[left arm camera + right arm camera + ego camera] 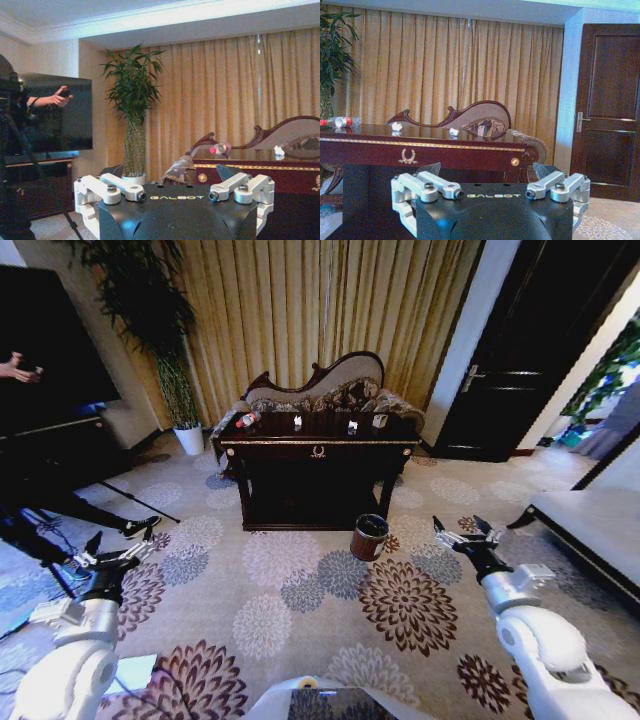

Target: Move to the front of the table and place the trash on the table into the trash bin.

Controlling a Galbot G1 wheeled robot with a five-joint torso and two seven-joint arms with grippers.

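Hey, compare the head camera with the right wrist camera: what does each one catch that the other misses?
Head view alone: the small round reddish-brown trash bin on the patterned carpet by the table's front right leg, and the left gripper, open, low on the left.

Right wrist view alone: the silver door handle seen closely.

Both: the dark glossy wooden table, the clear red-capped bottle, white scraps, the sofa and the open right gripper.

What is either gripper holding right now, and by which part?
Nothing. The left gripper and right gripper both hang open and empty over the carpet; the bottle and scraps lie untouched on the table.
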